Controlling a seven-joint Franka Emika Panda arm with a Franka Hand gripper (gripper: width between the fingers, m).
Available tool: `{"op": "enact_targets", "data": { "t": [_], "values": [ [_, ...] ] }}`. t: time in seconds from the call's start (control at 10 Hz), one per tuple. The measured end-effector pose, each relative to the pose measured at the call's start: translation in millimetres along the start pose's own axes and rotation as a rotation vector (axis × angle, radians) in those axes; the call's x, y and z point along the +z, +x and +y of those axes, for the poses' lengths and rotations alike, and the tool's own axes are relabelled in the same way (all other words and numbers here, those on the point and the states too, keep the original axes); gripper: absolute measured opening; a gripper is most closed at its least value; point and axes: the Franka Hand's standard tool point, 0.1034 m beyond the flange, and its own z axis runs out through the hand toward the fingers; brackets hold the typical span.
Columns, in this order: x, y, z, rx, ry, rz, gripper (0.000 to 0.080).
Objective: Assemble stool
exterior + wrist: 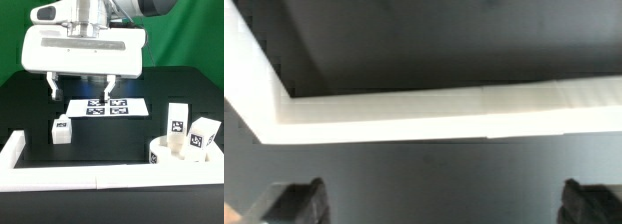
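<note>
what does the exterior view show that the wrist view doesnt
Only the exterior view shows the marker board, a loose leg lying on the table, and the round seat with two legs standing on or at it. Only the wrist view shows the border rail's inner corner close up. Both share the white border rail and the open gripper, holding nothing.

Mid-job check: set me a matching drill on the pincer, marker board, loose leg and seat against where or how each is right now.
Things:
1. pincer
2. marker board
3. loose leg
4. seat

Places or states:
A. at the exterior view's right, two legs standing at it
B. open, up in the air
C. flat, mid-scene
D. alone at the exterior view's left

Pairs: 1-B, 2-C, 3-D, 4-A
</note>
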Motion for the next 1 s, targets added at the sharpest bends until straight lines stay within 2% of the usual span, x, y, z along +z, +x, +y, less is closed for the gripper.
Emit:
{"op": "enact_targets", "data": {
  "t": [0.1, 0.2, 0.3, 0.4, 0.5, 0.7, 0.8, 0.9, 1.0],
  "values": [
    [0.6, 0.3, -0.4, -0.014, 0.001, -0.005, 0.0649],
    [2.6, -2.6, -4.0, 0.017, 0.02, -0.034, 0.0649],
    [2.8, -2.7, -3.5, 0.018, 0.019, -0.034, 0.0649],
    [6.2, -8.7, -6.5, 0.028, 0.041, -0.077, 0.0649],
    [15.1, -23.9, -3.3, 0.022, 0.1, -0.233, 0.0649],
    [15.6, -22.3, 15.5, -0.043, 0.112, -0.477, 0.0649],
    [17.0, -22.0, 22.4, -0.056, 0.111, -0.543, 0.0649],
    [17.9, -25.0, 22.0, -0.052, 0.108, -0.606, 0.0649],
    [18.1, -26.4, 18.9, -0.053, 0.117, -0.65, 0.0649]
  ]
}}
